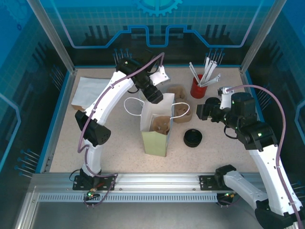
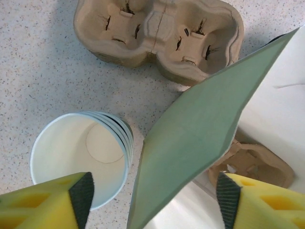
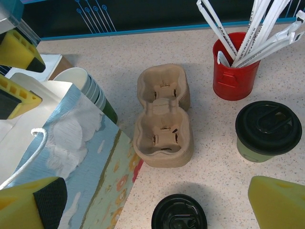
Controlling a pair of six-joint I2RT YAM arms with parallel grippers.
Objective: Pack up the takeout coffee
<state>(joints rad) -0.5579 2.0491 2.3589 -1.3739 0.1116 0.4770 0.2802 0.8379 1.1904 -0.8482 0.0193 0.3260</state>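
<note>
Spread wide, the right fingers (image 3: 279, 205) should close on the coffee cup (image 3: 248, 151) just ahead of them, gripping below its lid (image 3: 269, 125) without crushing it, while the left fingers (image 2: 71, 200), also spread, straddle the wall of the paper bag (image 2: 195, 119).

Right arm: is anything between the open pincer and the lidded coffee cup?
Nothing visible does. The lidded coffee cup stands on bare table ahead of the right pincer, toward its right finger; the black lid lies lower left of the cup, off that line.
</note>
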